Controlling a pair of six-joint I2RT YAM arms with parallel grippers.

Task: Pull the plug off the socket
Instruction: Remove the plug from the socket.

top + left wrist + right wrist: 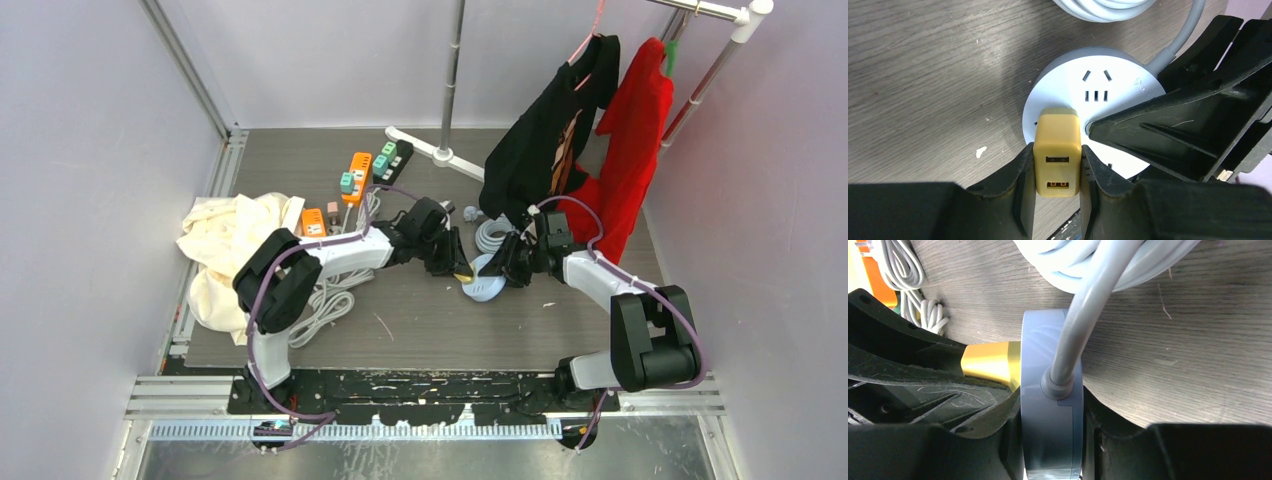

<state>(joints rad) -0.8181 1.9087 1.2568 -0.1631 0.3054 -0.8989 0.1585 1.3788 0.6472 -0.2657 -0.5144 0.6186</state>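
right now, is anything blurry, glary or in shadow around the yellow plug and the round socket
Left wrist: plug sharp and evenly lit, a soft shadow on the table left of the socket. Right wrist: socket rim in focus, a mild sheen on the plug, no harsh glare. Top external: clear overall, but the plug is tiny there.

You have plain pale lilac walls (90,140) on three sides and a grey wood-grain tabletop (430,325) under the jaws. Beyond the jaws a bare metal pole (455,60) rises from a white foot (425,147). To their right a black garment (545,140) and a red garment (635,130) hang from a white rail (715,70).
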